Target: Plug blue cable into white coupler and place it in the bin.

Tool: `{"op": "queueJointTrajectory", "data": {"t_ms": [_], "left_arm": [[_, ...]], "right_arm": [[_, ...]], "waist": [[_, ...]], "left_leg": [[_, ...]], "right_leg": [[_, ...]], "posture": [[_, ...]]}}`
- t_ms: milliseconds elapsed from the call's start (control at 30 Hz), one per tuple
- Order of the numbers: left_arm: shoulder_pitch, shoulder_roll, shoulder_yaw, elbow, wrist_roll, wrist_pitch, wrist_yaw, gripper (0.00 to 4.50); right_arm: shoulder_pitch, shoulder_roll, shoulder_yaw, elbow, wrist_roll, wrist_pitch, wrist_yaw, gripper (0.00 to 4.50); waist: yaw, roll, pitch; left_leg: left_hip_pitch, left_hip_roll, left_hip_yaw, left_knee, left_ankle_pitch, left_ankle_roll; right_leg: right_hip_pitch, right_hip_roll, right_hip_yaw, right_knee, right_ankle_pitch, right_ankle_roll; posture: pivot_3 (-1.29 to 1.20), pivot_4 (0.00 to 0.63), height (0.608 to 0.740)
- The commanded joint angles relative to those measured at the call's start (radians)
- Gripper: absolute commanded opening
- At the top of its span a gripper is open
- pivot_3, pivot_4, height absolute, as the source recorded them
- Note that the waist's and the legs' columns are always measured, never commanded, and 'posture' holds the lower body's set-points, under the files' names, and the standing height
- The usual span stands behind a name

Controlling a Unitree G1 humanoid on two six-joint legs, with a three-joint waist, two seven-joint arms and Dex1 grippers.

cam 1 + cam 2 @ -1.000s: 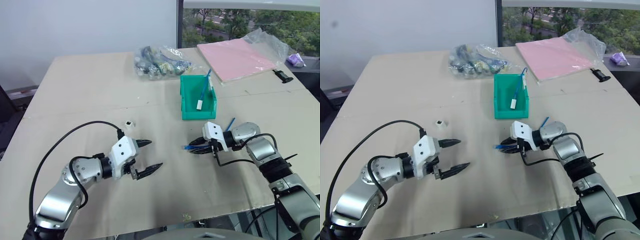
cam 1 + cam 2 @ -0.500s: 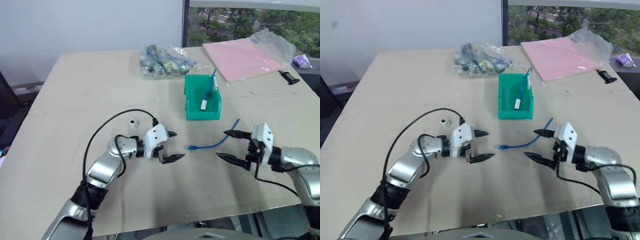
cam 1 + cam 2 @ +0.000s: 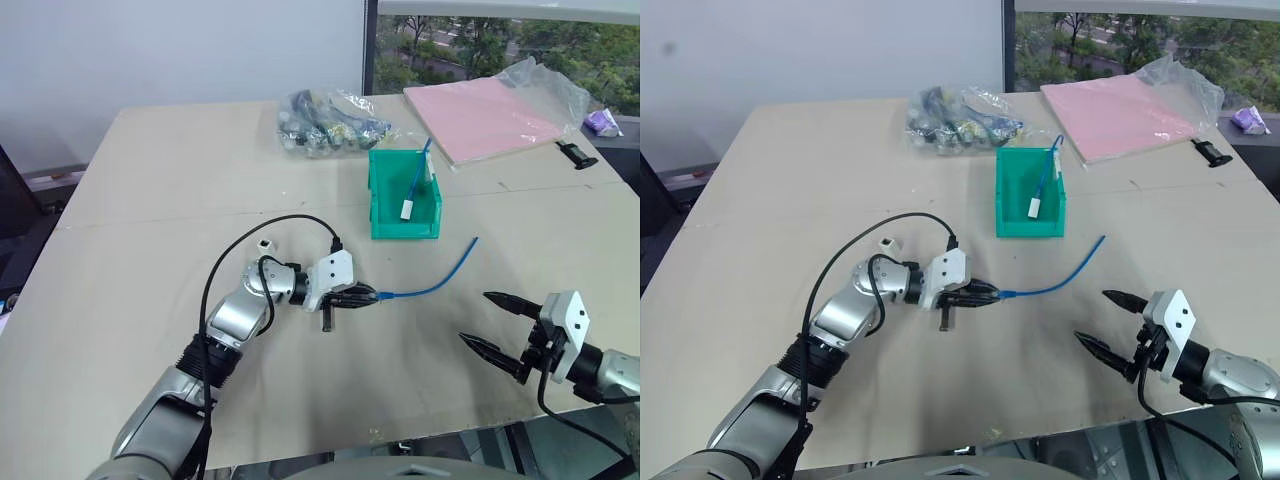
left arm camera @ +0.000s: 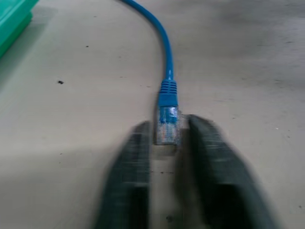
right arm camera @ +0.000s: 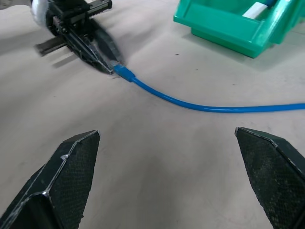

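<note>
Fingers [image 4: 138, 157] of my left gripper [image 3: 362, 296] pinched the blue cable's [image 3: 430, 283] plug for mating; right gripper [image 3: 492, 321] stood spread.

A beige table [image 3: 150, 200], crossed by a faint seam, is set against a plain pale wall [image 3: 180, 50]. At the far right a window [image 3: 500, 40] is seen, through which green trees are shown in daylight. A dark frame post [image 3: 370, 45] is placed between wall and window.

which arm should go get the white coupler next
Right. The left gripper is shut on the blue cable's plug, while the right gripper is open and empty, though the white coupler lies over by the left arm.
</note>
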Motion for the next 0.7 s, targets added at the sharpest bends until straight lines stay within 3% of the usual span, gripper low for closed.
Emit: {"op": "queueJointTrajectory", "data": {"t_ms": [33, 200, 500, 700], "left_arm": [[-0.007, -0.016, -0.007, 0.013, 0.009, -0.009, -0.011, 0.06], [-0.005, -0.124, 0.126, -0.046, -0.185, 0.206, 0.051, 0.06], [0.065, -0.226, 0.299, -0.253, -0.574, 0.6, 0.128, 0.06], [0.065, -0.251, 0.336, -0.247, -0.668, 0.675, 0.151, 0.06]], "right_arm": [[0.011, 0.015, -0.002, -0.073, 0.077, 0.043, -0.034, 4.5], [0.006, 0.077, 0.039, -0.129, 0.259, 0.22, -0.127, 4.5], [-0.187, 0.249, 0.049, -0.09, 0.527, 0.357, -0.313, 4.5], [-0.274, 0.261, 0.061, -0.064, 0.626, 0.395, -0.331, 4.5]], "waist": [[0.0, 0.0, 0.0], [0.0, 0.0, 0.0], [-0.003, 0.0, 0.0], [-0.001, 0.0, 0.0]], "left_leg": [[0.0, 0.0, 0.0, 0.0, 0.0, 0.0], [-0.002, 0.0, -0.002, 0.001, 0.0, 0.0], [-0.003, 0.001, -0.006, 0.003, 0.0, 0.0], [-0.004, -0.001, -0.007, 0.003, 0.0, 0.0]], "right_leg": [[0.0, 0.0, 0.0, 0.0, 0.0, 0.0], [0.0, 0.0, -0.001, 0.0, 0.0, 0.0], [0.0, 0.001, -0.003, 0.001, 0.001, 0.001], [0.0, 0.001, -0.003, 0.001, 0.002, 0.003]], "posture": [[0.0, 0.15, 0.728], [0.0, 0.15, 0.728], [0.0, 0.15, 0.728], [0.0, 0.15, 0.728]]}}
